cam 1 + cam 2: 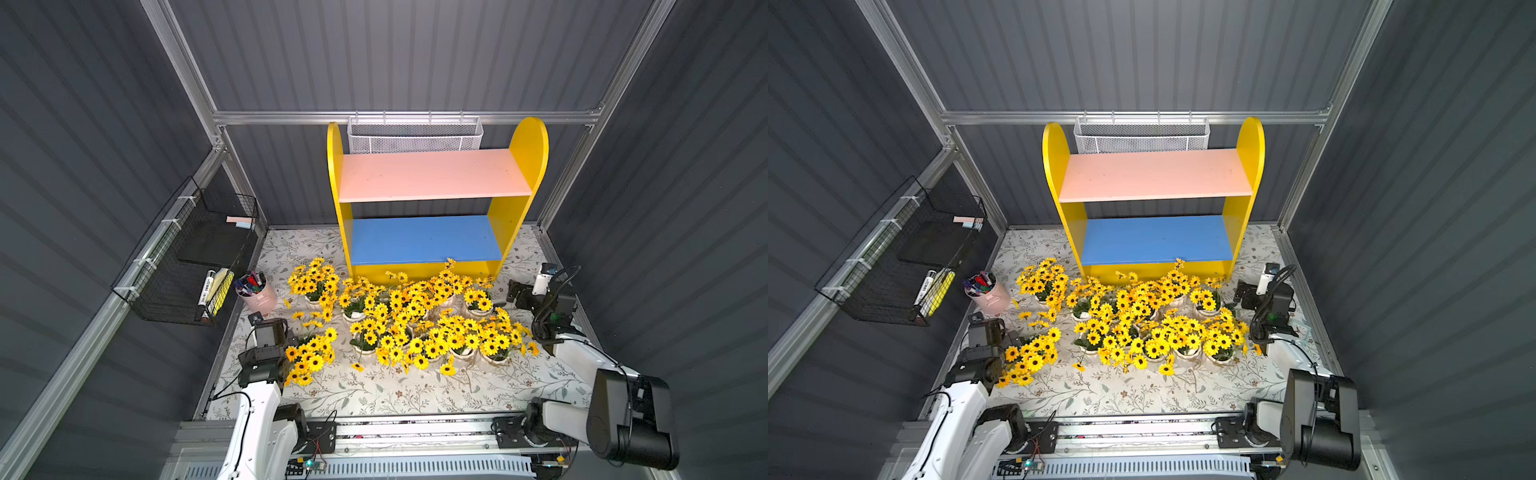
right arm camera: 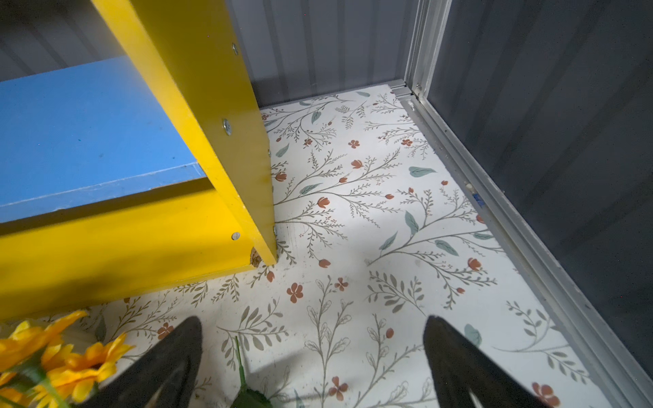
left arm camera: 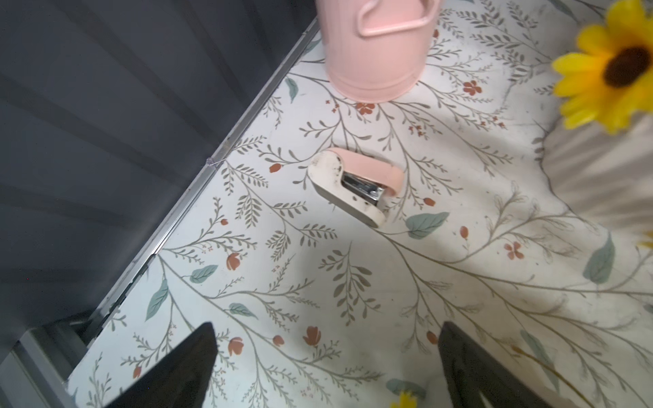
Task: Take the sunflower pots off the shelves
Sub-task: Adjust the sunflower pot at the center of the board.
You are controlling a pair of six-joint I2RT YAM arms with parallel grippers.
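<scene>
Pink cup at nine o'clock, and near it the left hand gapes empty. All the sunflower pots stand on the desk, at six o'clock from the bare shelves. At three o'clock the right hand is spread, empty. Best lift both away high, clear of petals.

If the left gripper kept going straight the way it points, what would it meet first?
The left gripper would likely meet the small stapler first; the pink cup stands beyond it. Depth is unclear.
</scene>
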